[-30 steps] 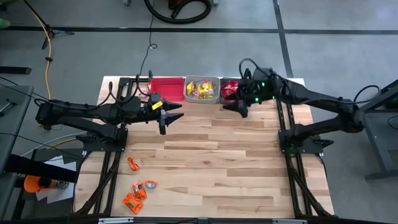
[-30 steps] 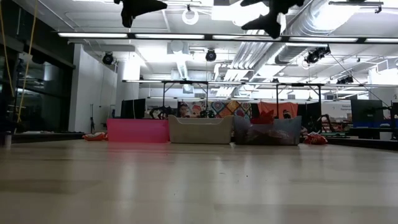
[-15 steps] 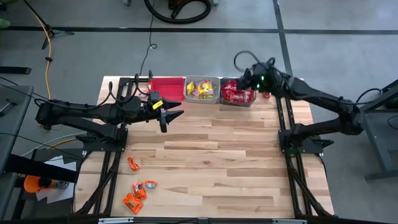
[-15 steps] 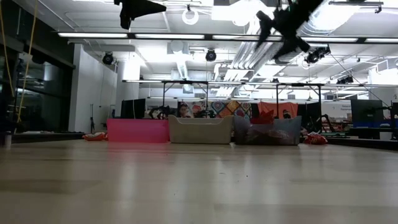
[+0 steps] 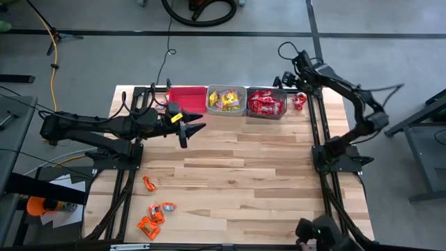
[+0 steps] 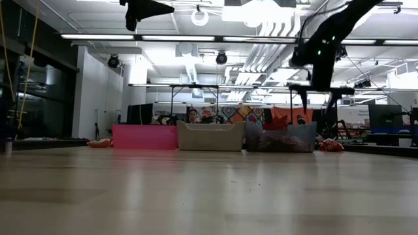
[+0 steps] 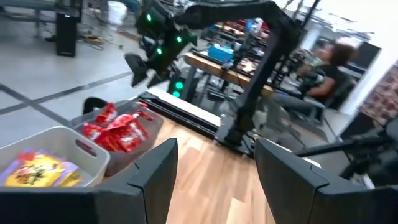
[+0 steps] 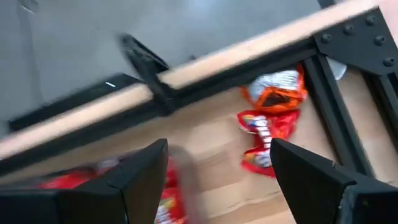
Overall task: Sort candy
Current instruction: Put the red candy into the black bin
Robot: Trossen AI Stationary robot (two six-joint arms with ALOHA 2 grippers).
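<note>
Right hand point(image 5: 287, 75) is raised above the far right corner of the desk point(image 5: 265, 181), fingers spread apart with nothing between them. Just beside it, on the desk outside the row of bins, lie a red candy point(image 5: 300, 103) and, in the right wrist view, an orange-and-white packet point(image 8: 275, 89) next to a red one point(image 8: 264, 134), both close to the black frame rail point(image 8: 339, 106). In the low view the right arm hangs over the dark bin point(image 6: 279, 138), hand well clear of its rim.

Left hand point(image 5: 191, 129) hovers over the desk on the near side of the red bin point(image 5: 185, 98), fingers point(image 7: 155, 180) parted and empty. Ahead of it in the left wrist view: the clear grey bin point(image 7: 59, 140) with yellow candies point(image 7: 40, 169), and beyond that the dark bin holding red candies point(image 7: 115, 127).

Bins stand in a row along the far edge:
- red bin, no candy visible in it
- clear grey bin, yellow candies point(image 5: 224, 100)
- dark bin, red candies point(image 5: 265, 104)

A loose group of orange candies point(image 5: 152, 217) lies on the near left part of the desk, well apart from the left hand and farther from the right one; one more orange piece point(image 5: 148, 183) sits a little nearer the left hand.

A person point(image 7: 329, 68) sits at a workstation in the room beyond the desk
</note>
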